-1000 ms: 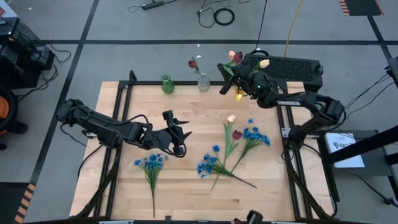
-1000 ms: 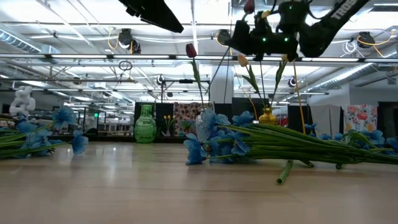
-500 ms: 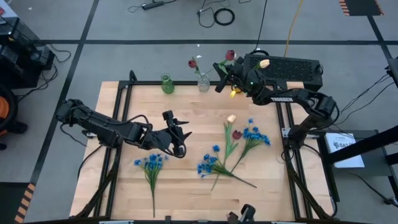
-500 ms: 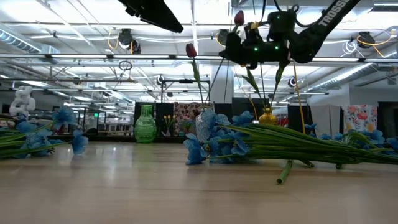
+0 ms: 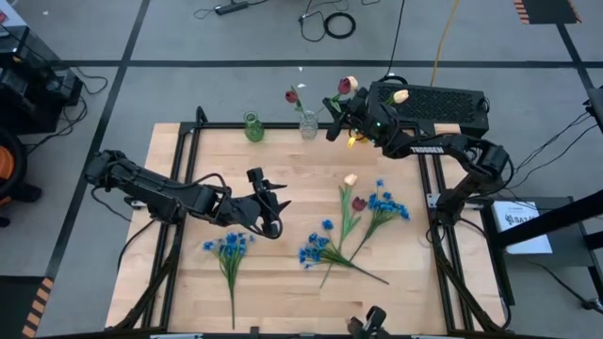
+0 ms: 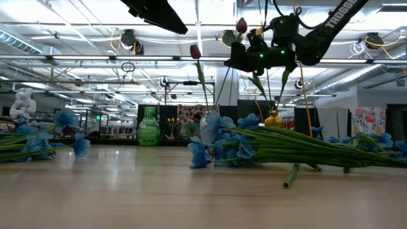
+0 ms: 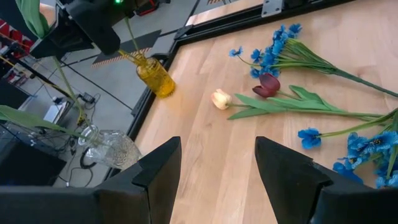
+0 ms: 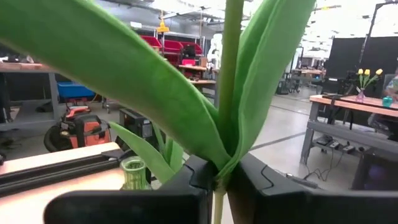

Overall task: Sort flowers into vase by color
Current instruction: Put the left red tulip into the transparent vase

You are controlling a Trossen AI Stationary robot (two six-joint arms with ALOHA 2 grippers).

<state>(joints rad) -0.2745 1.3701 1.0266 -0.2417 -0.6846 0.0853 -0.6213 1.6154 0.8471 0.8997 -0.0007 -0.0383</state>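
Fingers of the right gripper clench a red tulip's stem above the table's far edge, beside the clear vase. The left gripper gapes mid-table. Blue bunches and two tulips lie near right.
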